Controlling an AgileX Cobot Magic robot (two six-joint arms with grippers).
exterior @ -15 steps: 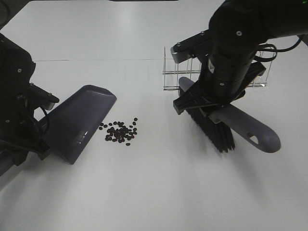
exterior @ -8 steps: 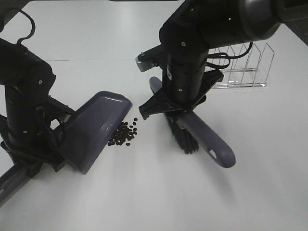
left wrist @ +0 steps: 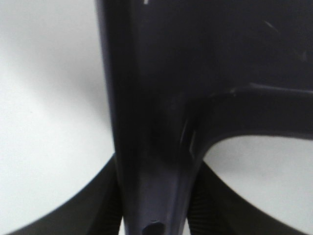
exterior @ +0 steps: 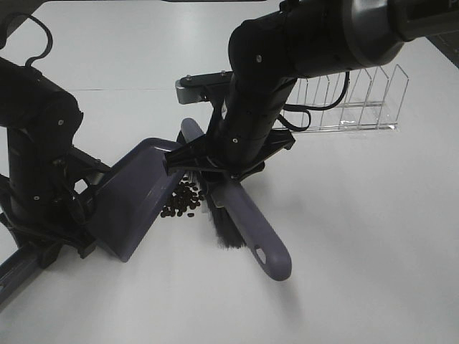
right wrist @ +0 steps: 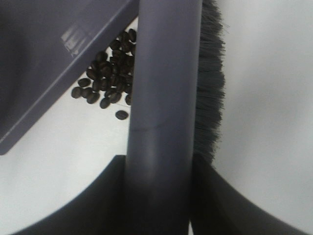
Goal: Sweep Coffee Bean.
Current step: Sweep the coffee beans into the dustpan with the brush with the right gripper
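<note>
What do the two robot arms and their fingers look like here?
The left arm and right arm are matte black, with rounded barrel-shaped joints dotted with small screws. Black cables loop off them. A silver-grey bracket sits on the right wrist. The fingers are black with ribbed inner faces.

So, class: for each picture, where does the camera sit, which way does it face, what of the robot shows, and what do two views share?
Exterior high: above the table, looking down on dustpan, coffee beans, brush and clear rack; left arm and right arm show.
Left wrist: on the left arm, facing along its fingers at the dustpan handle they clamp.
Right wrist: on the right arm, facing down the brush handle; its fingers show.
Shared: right wrist and exterior high both show beans between dustpan and brush.
</note>
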